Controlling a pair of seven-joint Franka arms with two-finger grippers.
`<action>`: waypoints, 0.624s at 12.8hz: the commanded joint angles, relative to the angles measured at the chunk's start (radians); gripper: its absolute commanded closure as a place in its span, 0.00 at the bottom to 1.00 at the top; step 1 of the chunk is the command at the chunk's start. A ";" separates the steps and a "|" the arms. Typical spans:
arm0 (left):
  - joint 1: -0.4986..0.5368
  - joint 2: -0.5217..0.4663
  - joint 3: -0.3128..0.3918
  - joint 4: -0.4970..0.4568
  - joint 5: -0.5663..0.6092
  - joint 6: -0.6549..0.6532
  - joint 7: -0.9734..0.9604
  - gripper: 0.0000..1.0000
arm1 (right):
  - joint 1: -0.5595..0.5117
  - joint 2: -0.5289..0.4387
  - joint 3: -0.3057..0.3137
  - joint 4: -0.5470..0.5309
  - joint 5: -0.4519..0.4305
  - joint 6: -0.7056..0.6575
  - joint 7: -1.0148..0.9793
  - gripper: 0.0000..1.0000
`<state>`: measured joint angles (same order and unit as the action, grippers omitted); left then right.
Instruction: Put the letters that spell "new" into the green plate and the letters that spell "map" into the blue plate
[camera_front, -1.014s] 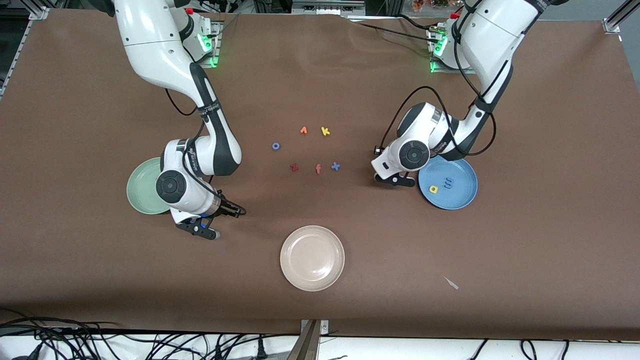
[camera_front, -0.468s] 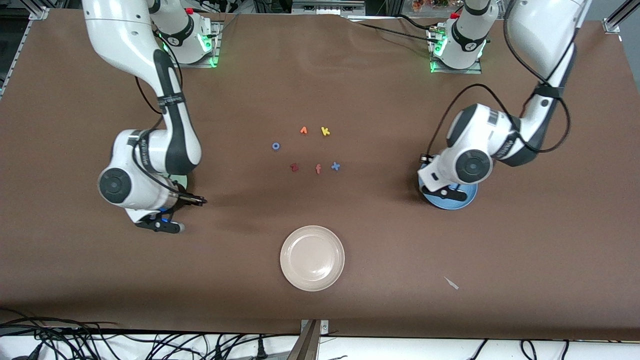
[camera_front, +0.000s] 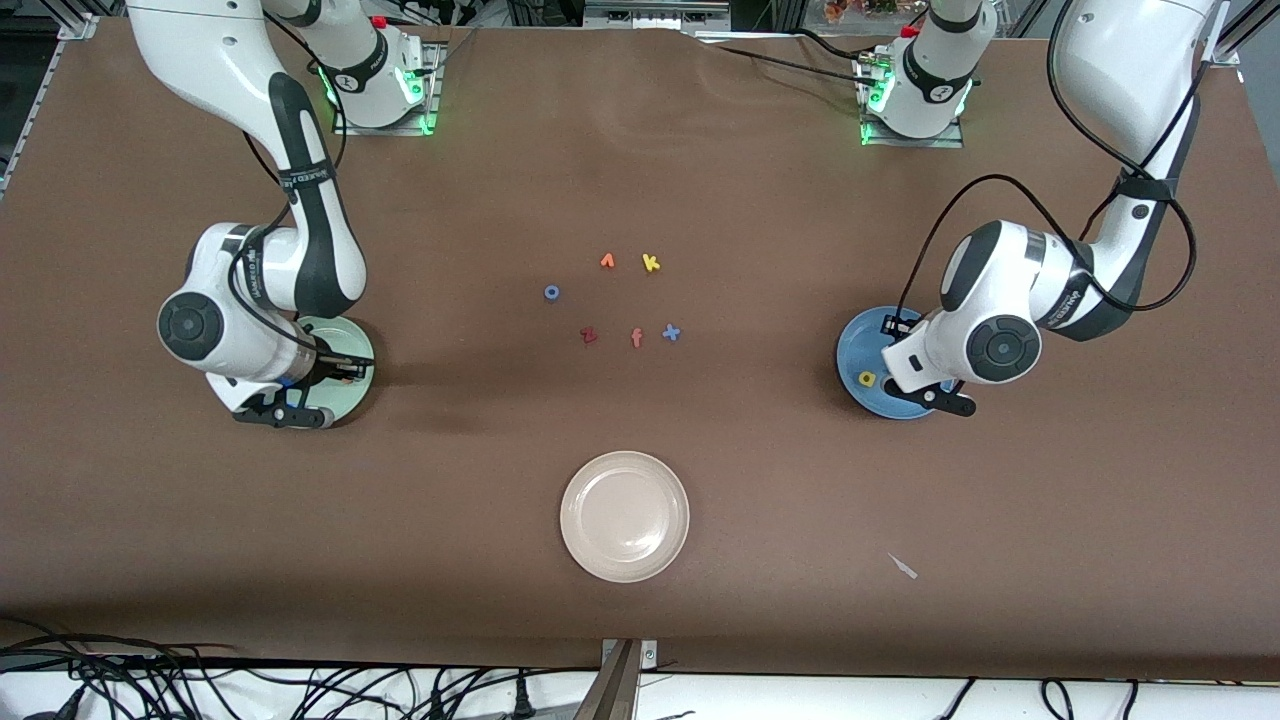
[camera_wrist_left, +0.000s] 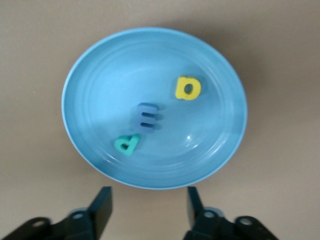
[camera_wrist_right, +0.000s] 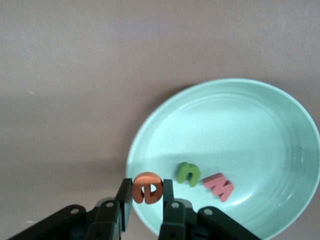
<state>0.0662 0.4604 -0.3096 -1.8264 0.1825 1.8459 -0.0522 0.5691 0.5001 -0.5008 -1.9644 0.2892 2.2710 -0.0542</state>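
My right gripper is shut on the orange "e" and hangs over the rim of the green plate, toward the right arm's end of the table. The olive "n" and the pinkish "w" lie in that plate. In the blue plate lie the yellow "a", the blue "m" and the teal "p". My left gripper is open and holds nothing, just off this plate's rim.
A beige plate sits nearest the front camera at mid-table. Loose letters lie in the middle: an orange one, yellow "k", blue "o", dark red "z", salmon "f", blue "x".
Both arms swung outward from mid-table to their plates. The left gripper opened and the teal "p" now lies in the blue plate. The right gripper stayed shut.
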 joint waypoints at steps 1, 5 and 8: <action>-0.005 -0.086 -0.006 0.047 0.023 -0.060 0.009 0.00 | 0.009 -0.077 -0.036 -0.146 -0.016 0.116 -0.148 1.00; -0.009 -0.114 -0.008 0.370 0.008 -0.324 0.014 0.00 | -0.009 -0.068 -0.055 -0.108 -0.012 0.095 -0.243 0.00; 0.004 -0.128 0.001 0.521 -0.049 -0.385 0.017 0.00 | -0.008 -0.060 -0.047 0.039 -0.012 -0.129 -0.123 0.00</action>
<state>0.0654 0.3180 -0.3166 -1.4000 0.1694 1.4984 -0.0519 0.5630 0.4573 -0.5571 -2.0129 0.2885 2.2755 -0.2428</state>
